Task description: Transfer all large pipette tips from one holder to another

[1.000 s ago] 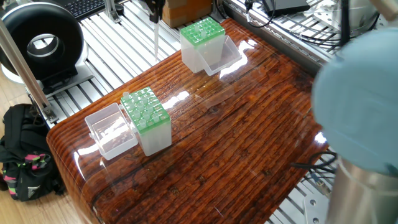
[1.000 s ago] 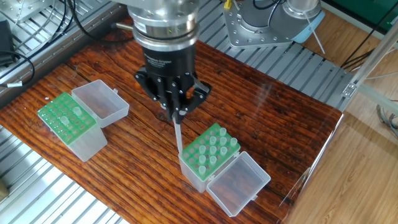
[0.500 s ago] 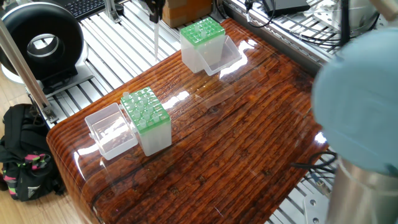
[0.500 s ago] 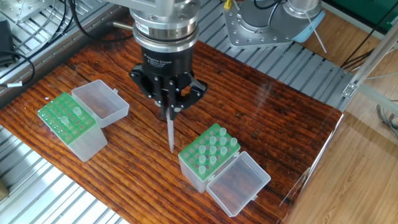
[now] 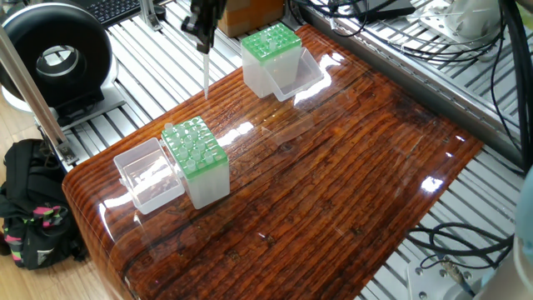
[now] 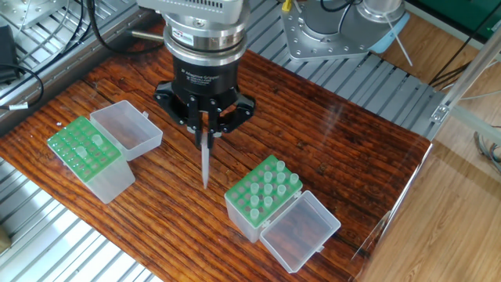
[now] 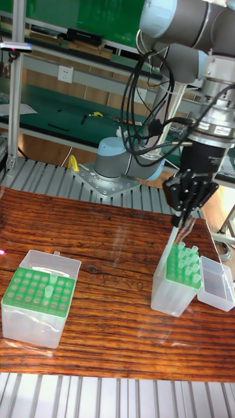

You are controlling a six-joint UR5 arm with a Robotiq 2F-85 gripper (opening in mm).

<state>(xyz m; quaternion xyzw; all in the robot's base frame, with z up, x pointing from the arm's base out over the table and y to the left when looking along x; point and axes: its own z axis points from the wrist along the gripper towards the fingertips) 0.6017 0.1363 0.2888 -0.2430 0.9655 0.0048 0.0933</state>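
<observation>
One slender translucent whitish pipette tip [image 6: 205, 160] hangs point-down from the black two-finger gripper [image 6: 205, 129], whose fingers are pinched together on its wide upper end; it is clear of both racks, above the bare wood of the glossy reddish-brown striped table [image 6: 329, 149]. Just to one side of it stands the clear plastic box with a green gridded top that carries many upright tips [image 6: 262, 196], its lid hinged open beside it; well apart, toward the other end of the table, sits the second clear box with a green grid [image 6: 82, 157], which shows only one or two tips and mostly open holes, so I judge it to be the receiving holder. The step in hand looks like the carry across. To do it well, the arm should keep the tip vertical and high enough that its point passes over the open lid and rim of the far box, then stop squarely above a free hole before descending. The descent should be slow and straight, since a slight offset would catch the point on the green grid and tilt the cone in the grip. Release should come only once the tip is seated in the hole, followed by a straight lift away.
</observation>
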